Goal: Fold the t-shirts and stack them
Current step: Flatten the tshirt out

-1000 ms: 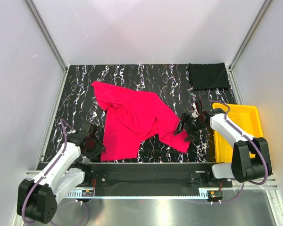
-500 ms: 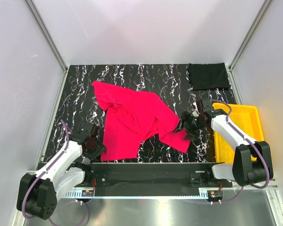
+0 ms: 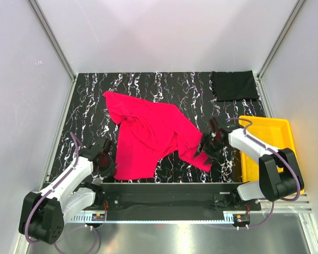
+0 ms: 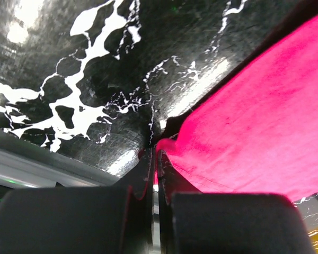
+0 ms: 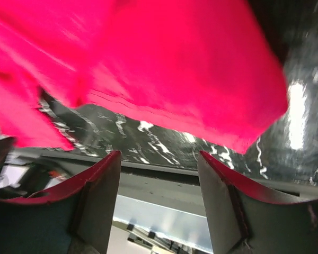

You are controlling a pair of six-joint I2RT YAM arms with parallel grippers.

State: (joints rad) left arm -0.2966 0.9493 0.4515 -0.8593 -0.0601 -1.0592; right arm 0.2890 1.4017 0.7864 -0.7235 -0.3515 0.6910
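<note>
Crimson t-shirt (image 3: 148, 138) lies rumpled mid-desk (image 3: 87, 106). Left tool (image 4: 155, 153) pinched tight on its near-left hem. Right tool (image 5: 159, 159) gapes wide, empty, over its right corner. Black t-shirt (image 3: 233, 85) folded, far-right corner.

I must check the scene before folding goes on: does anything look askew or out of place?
Yes: the crimson-red cloth t-shirt lies diagonal and rumpled on the black white-veined tabletop, its lower right part bunched. The plain black cloth t-shirt, far right corner, lies neatly folded.
</note>
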